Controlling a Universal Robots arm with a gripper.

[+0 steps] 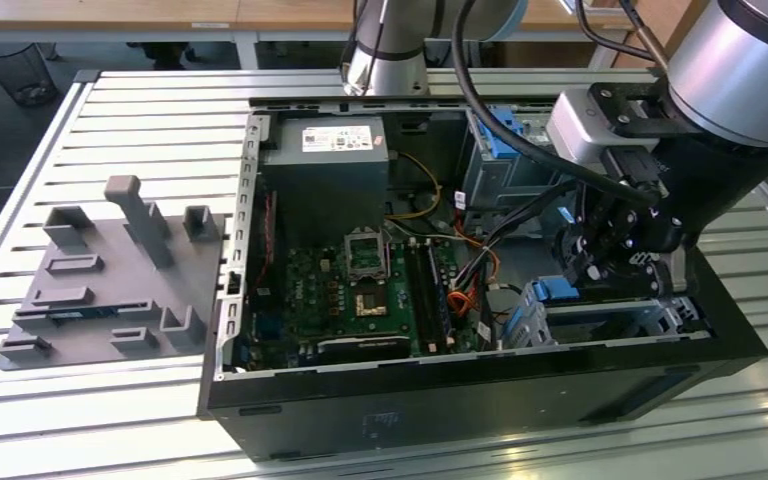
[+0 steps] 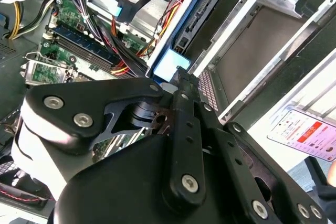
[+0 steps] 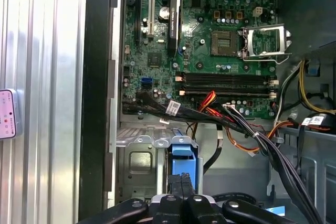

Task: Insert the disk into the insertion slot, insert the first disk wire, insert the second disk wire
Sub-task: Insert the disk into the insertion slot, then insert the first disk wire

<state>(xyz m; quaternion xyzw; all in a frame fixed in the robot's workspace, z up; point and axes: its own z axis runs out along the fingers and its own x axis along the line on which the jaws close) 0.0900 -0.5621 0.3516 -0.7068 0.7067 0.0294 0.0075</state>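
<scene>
My jaws are narrow. In the first wrist view my gripper shows its two dark fingers side by side with barely a slit between them. Their tips are against the end of the disk, of which I see the blue carrier edge-on. I cannot tell whether they pinch any of it.

The disk stands on edge in the insertion slot, with the silver cage wall just beside it. Black, orange and red cables run between the slot and the green motherboard.

In the exterior view my gripper hangs inside the open computer case, at about four o'clock of its interior. The carrier's blue is at my eight o'clock, and the slot is at my six. The motherboard lies toward nine o'clock and the power supply toward ten. Well apart, farther toward nine o'clock, a grey fixture tray rests on the slatted table.
</scene>
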